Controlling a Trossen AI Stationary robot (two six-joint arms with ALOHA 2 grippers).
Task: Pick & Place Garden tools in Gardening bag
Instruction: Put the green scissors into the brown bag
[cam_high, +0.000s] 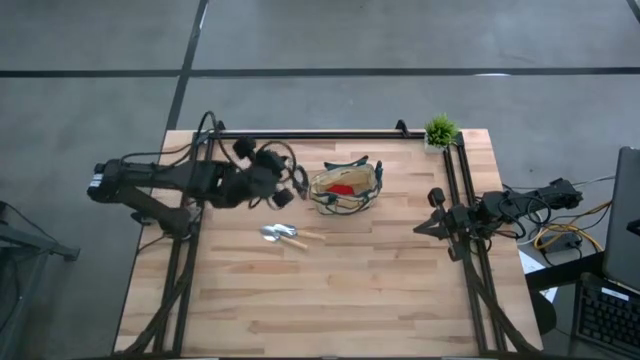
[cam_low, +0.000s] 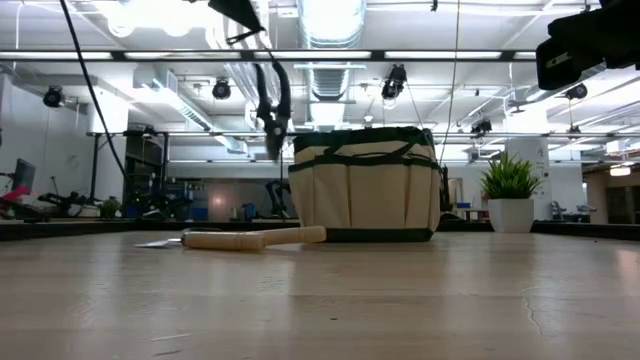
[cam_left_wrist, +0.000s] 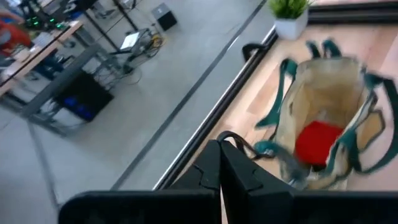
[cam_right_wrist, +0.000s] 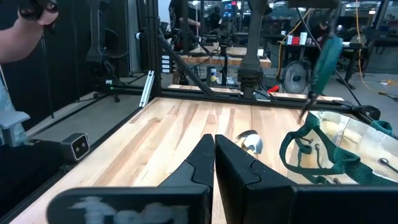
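Observation:
The tan gardening bag (cam_high: 345, 187) with green trim stands upright at the table's far middle, with a red rounded item (cam_left_wrist: 317, 142) lying inside it. My left gripper (cam_high: 290, 188) hovers just left of the bag, shut on dark pruning shears (cam_low: 272, 105). A silver-bladed trowel (cam_high: 285, 235) with a wooden handle lies flat on the table on the near side of the bag. My right gripper (cam_high: 420, 228) waits shut at the table's right, touching nothing. My left gripper holds the pruning shears by their upper end; a dark curved handle (cam_left_wrist: 235, 142) shows just past the shut fingertips. The fingers slant downward toward the bag. The shears hang below the fingers, roughly upright and clear of the table, beside the bag's rim.
A small green potted plant (cam_high: 440, 130) stands at the far right corner. Dark frame rails (cam_high: 460, 200) run along the far edge and down both sides of the table. The near half of the wooden tabletop (cam_high: 330, 300) is bare.

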